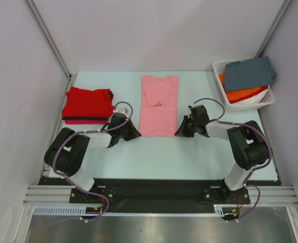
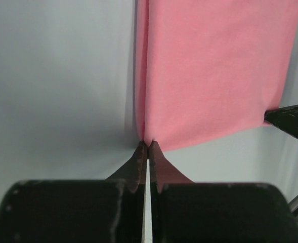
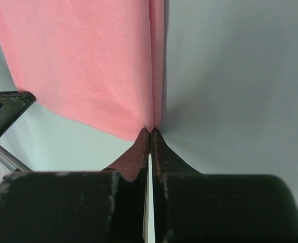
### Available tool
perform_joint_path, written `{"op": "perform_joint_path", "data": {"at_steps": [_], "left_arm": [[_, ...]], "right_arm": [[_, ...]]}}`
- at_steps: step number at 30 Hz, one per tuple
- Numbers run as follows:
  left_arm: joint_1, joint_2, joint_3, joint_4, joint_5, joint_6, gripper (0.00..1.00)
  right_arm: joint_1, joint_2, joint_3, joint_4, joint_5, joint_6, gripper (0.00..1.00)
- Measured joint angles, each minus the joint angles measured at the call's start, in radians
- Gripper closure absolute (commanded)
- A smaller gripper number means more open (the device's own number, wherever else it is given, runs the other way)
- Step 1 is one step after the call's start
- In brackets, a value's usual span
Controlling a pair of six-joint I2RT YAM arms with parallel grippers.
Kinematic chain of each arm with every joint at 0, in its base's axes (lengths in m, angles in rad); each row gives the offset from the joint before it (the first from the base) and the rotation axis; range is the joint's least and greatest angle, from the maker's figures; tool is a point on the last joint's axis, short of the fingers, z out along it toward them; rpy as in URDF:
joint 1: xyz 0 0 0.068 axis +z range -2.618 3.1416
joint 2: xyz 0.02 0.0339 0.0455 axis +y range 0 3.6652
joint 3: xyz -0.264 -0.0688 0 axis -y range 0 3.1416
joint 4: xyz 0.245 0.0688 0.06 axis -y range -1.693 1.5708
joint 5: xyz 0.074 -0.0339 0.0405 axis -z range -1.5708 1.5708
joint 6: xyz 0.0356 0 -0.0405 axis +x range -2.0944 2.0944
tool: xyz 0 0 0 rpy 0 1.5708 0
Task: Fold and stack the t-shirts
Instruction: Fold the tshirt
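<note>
A light pink t-shirt [image 1: 159, 105] lies in a long narrow strip at the table's middle, sleeves folded in. My left gripper [image 1: 137, 134] is shut on its near left corner, seen in the left wrist view [image 2: 147, 143] with the pink cloth [image 2: 214, 66] pinched at the fingertips. My right gripper [image 1: 179, 133] is shut on its near right corner, seen in the right wrist view [image 3: 152, 129] with the pink cloth [image 3: 88, 66]. A folded red t-shirt [image 1: 88, 103] tops a stack at the left, a magenta one [image 1: 83, 121] under it.
A white slotted basket [image 1: 219, 67] stands at the back right, holding a slate grey-blue shirt [image 1: 249, 74] over an orange one [image 1: 245, 94]. Grey walls close the left, back and right. The other gripper's tip shows in each wrist view [image 2: 290, 119] [image 3: 4, 114].
</note>
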Motion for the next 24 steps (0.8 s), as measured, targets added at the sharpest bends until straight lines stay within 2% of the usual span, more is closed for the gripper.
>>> {"op": "perform_joint_path", "data": {"at_steps": [5, 13, 19, 24], "left_arm": [[-0.001, -0.079, -0.005, -0.072, -0.008, 0.014, 1.0], [-0.013, -0.401, -0.081, -0.192, 0.002, 0.031, 0.99], [-0.015, -0.601, -0.1, -0.326, 0.026, 0.032, 1.0], [-0.004, -0.62, -0.043, -0.407, 0.043, 0.049, 1.0]], "right_arm": [[0.0, -0.056, -0.026, -0.008, -0.023, 0.0, 1.0], [0.021, -0.301, -0.113, -0.093, -0.065, 0.0, 1.0], [0.049, -0.509, -0.119, -0.205, -0.068, -0.001, 1.0], [0.032, -0.54, -0.053, -0.282, -0.063, -0.011, 1.0]]}}
